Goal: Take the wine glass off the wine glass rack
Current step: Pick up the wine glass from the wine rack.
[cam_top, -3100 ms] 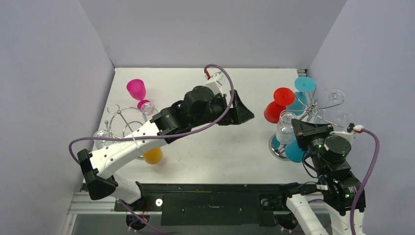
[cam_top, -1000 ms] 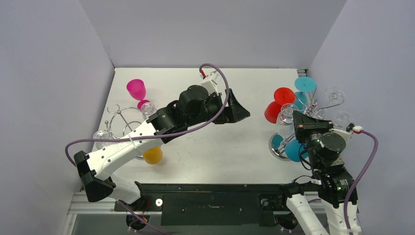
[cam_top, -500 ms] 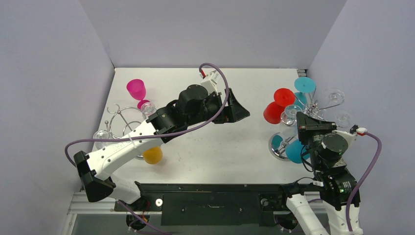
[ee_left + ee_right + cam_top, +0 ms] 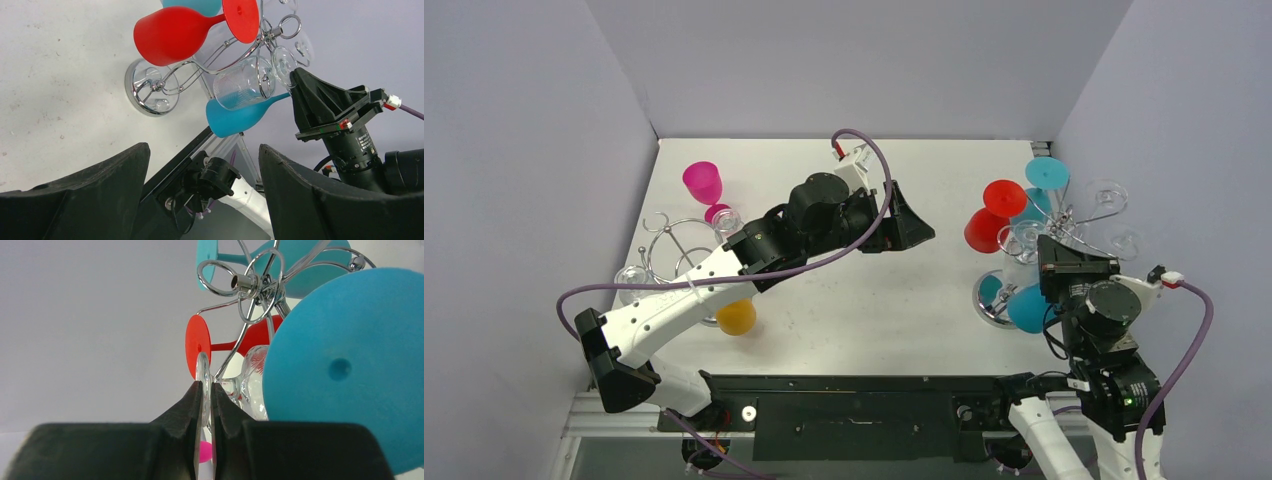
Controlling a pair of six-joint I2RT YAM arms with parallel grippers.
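The chrome wine glass rack (image 4: 994, 301) stands at the right with red, blue and clear glasses hanging on it. My right gripper (image 4: 204, 387) is shut on the thin round foot (image 4: 203, 365) of a clear wine glass (image 4: 244, 83). That glass hangs upside down beside the rack's wire arms. From above, the clear wine glass (image 4: 1020, 240) sits just ahead of the right gripper (image 4: 1044, 258). My left gripper (image 4: 918, 231) hangs open over the middle of the table, empty and facing the rack (image 4: 150, 91).
A red glass (image 4: 175, 32) and a blue glass (image 4: 239, 119) hang close around the held one, with a blue foot (image 4: 345, 365) right beside my right fingers. A second rack (image 4: 674, 250) at the left has pink (image 4: 703, 182) and orange (image 4: 737, 318) glasses.
The right wrist has moved slightly to the right, and the clear glass has shifted with it. The left arm has stayed put over the last second.
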